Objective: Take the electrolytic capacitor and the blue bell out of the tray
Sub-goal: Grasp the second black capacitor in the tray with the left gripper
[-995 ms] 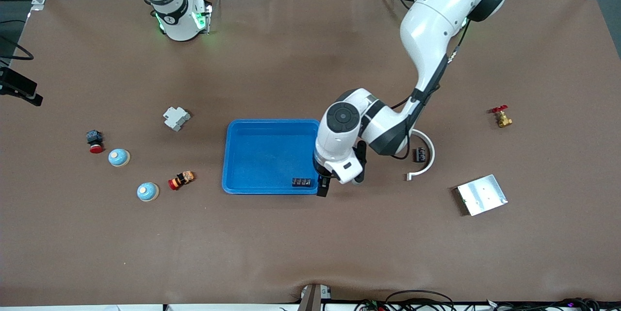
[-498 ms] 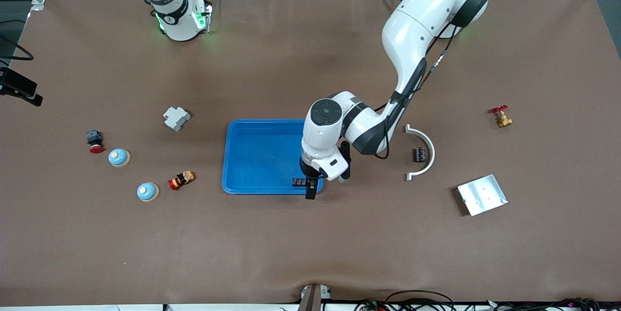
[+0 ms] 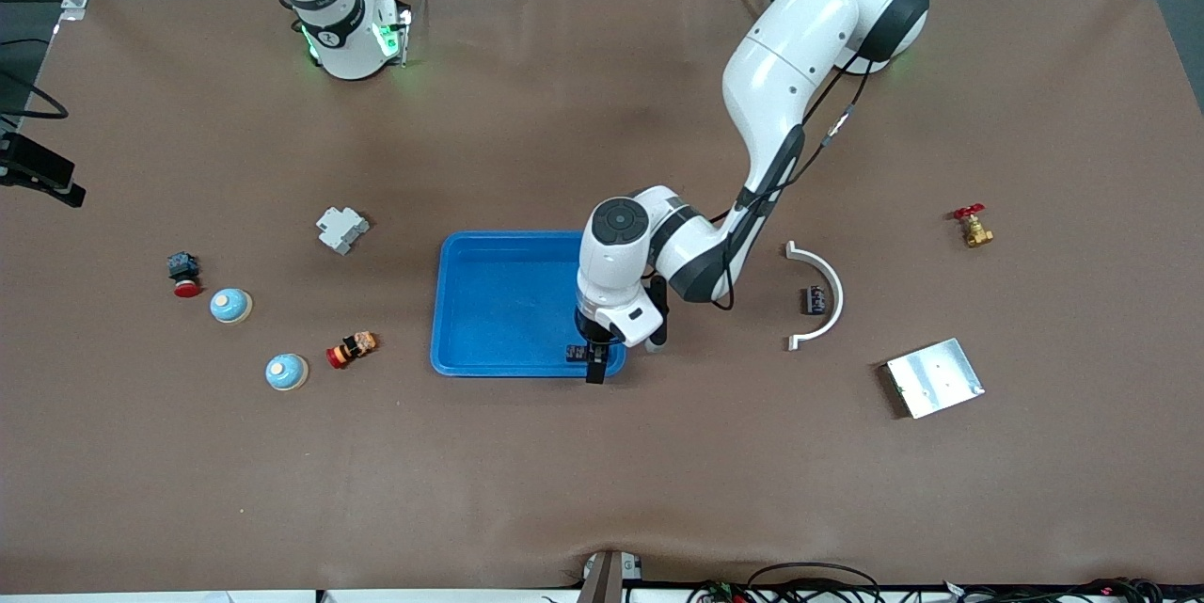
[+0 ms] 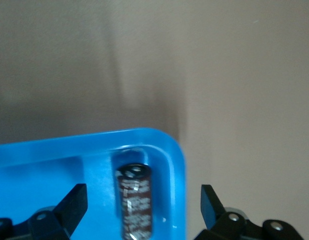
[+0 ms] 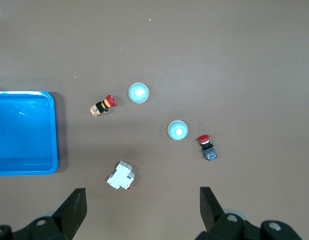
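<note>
A dark capacitor (image 3: 576,354) lies in the blue tray (image 3: 508,293), in the corner nearest the front camera toward the left arm's end. My left gripper (image 3: 595,360) is open over that corner. In the left wrist view the capacitor (image 4: 134,200) lies between the spread fingers of the left gripper (image 4: 141,195), by the tray's rim (image 4: 177,165). A second capacitor (image 3: 815,300) lies on the table inside a white curved piece (image 3: 831,276). Two blue bells (image 3: 230,305) (image 3: 286,372) sit toward the right arm's end. My right gripper (image 5: 142,197) is open and empty, high over the table; the bells (image 5: 138,92) (image 5: 177,130) show far below it.
A white breaker (image 3: 341,229) and two red push-button switches (image 3: 183,272) (image 3: 352,348) lie near the bells. A metal plate (image 3: 934,377) and a brass valve (image 3: 974,229) lie toward the left arm's end. The right arm (image 3: 329,10) waits at its base.
The left arm has swung toward the right arm's end, carrying its open gripper from outside the tray's edge to over the capacitor in the tray corner. The right arm has not moved.
</note>
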`<action>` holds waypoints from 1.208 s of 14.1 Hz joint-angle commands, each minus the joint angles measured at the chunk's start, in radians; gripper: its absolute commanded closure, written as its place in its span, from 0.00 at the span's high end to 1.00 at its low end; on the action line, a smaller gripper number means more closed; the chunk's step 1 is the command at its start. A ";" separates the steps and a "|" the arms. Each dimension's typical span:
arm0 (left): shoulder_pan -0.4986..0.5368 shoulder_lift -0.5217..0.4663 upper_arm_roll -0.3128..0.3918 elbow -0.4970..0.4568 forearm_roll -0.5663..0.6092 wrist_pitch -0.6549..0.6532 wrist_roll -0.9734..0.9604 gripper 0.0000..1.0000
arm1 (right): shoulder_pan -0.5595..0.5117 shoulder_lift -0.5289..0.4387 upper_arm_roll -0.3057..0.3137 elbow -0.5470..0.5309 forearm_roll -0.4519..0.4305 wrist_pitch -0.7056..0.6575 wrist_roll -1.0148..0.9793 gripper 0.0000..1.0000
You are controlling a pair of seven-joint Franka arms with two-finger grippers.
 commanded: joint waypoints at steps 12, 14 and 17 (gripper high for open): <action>-0.069 0.051 0.070 0.045 0.004 0.042 -0.158 0.00 | -0.014 0.016 0.012 0.024 -0.014 -0.016 0.011 1.00; -0.070 0.051 0.070 0.044 0.004 0.042 -0.156 0.00 | -0.014 0.016 0.012 0.022 -0.014 -0.016 0.011 1.00; -0.070 0.053 0.070 0.044 0.004 0.042 -0.154 0.00 | -0.014 0.016 0.012 0.024 -0.014 -0.016 0.011 1.00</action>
